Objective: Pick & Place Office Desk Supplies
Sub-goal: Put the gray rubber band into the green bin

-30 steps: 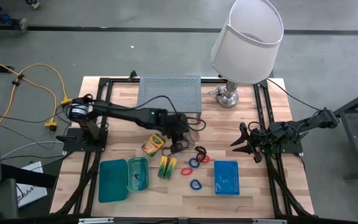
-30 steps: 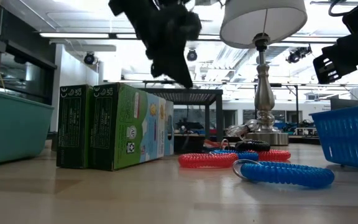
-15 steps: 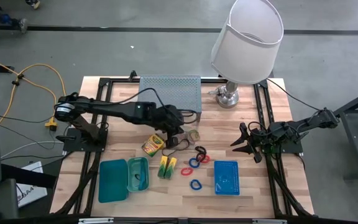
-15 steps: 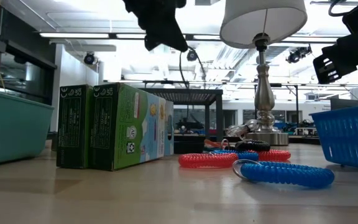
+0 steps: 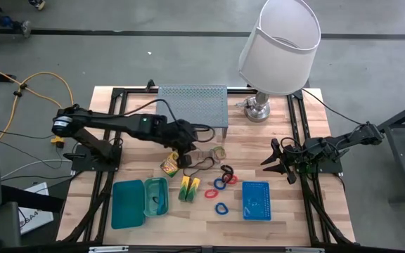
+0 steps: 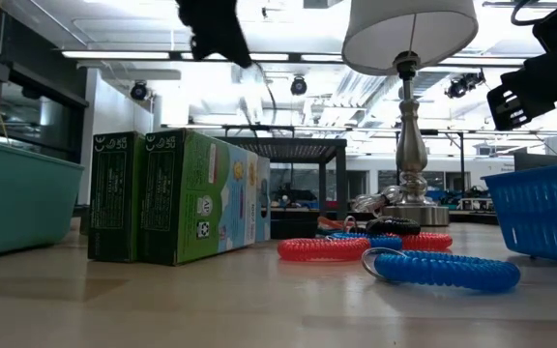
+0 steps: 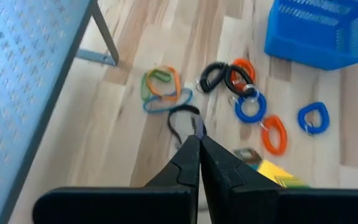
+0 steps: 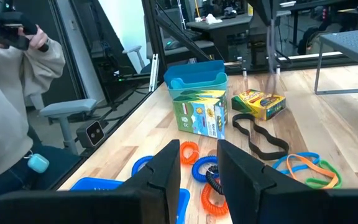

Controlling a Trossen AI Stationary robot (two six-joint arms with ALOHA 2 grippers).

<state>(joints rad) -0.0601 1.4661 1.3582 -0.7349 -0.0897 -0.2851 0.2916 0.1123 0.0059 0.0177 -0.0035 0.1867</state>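
My left gripper hangs shut above the yellow crayon box, with a thin pale purplish band at its tips. Two green boxes stand upright on the wood beside the teal trays. Red, blue and black coil loops lie flat between them and the blue mesh basket. Flat coloured bands lie near the shelf. My right gripper waits open at the table's right edge, nothing between its fingers. My left gripper pinches one end of the pale purplish band between its two shut fingertips. The fingers slant down from the table's left side. The band trails below them, and a black band lies slack on the wood next to the crayon box.
A grey perforated riser shelf and a white-shaded lamp stand along the far edge. Bare wood runs along the near edge. A person stands beyond the table in the right wrist view.
My left gripper has risen and drawn back toward the table's left edge, staying shut. The pale purplish band has gone up with it while the black band has stayed on the wood.
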